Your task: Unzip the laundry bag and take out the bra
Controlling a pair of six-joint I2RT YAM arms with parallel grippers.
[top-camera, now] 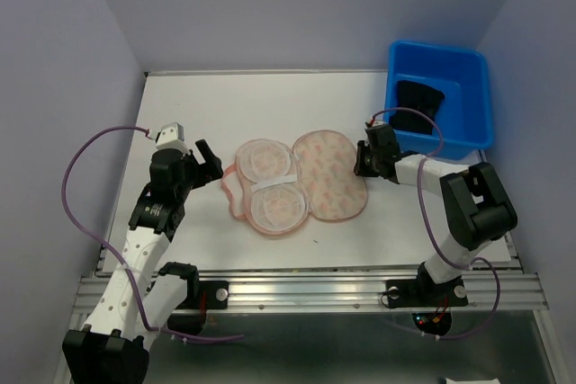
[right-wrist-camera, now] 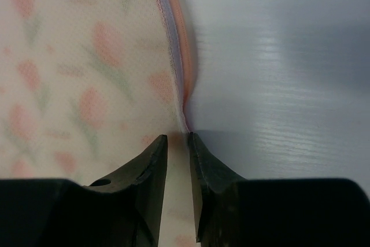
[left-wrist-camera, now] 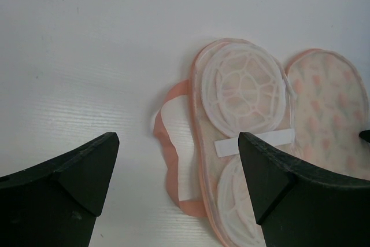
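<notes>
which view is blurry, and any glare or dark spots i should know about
Right wrist: the laundry bag print is soft, out of focus up close; a pale sheen streaks the table. Left wrist: the bag's cups are sharp, the left gripper's fingers dark and featureless. Top external: even light, faint shadows, dark only inside the blue tub.

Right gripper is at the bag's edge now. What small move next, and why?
Probably close the right gripper slightly. Its jaws sit part open around the bag at its pink edge, and the bag lies unzipped and flat; closing them would grip it. The left gripper hangs open beside the strap, touching nothing.
</notes>
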